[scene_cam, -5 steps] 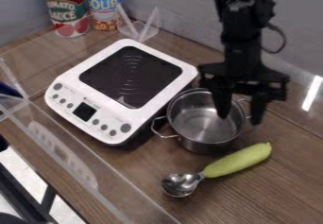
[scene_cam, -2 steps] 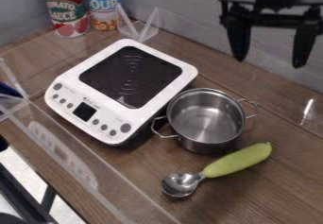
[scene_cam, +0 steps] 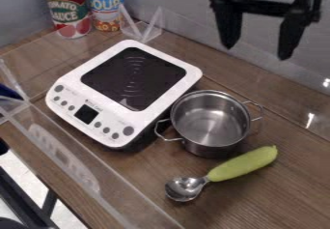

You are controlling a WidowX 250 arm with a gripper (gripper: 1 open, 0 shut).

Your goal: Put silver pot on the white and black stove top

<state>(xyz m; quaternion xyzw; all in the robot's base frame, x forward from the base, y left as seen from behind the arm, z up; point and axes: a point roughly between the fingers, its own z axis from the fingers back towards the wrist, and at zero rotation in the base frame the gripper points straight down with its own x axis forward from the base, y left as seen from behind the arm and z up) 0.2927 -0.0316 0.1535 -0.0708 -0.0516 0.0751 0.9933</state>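
- Silver pot sitting on the wooden table, just beside the stove top, toward the right edge.
- Gripper up high near the back edge, jaws wide apart, holding nothing.
- Green-handled scoop near the front edge.

The silver pot sits just right of the stove top, scoop before it.

Soft, even indoor light, faint shadows, mild glare on the wooden table, overall low-resolution blur.
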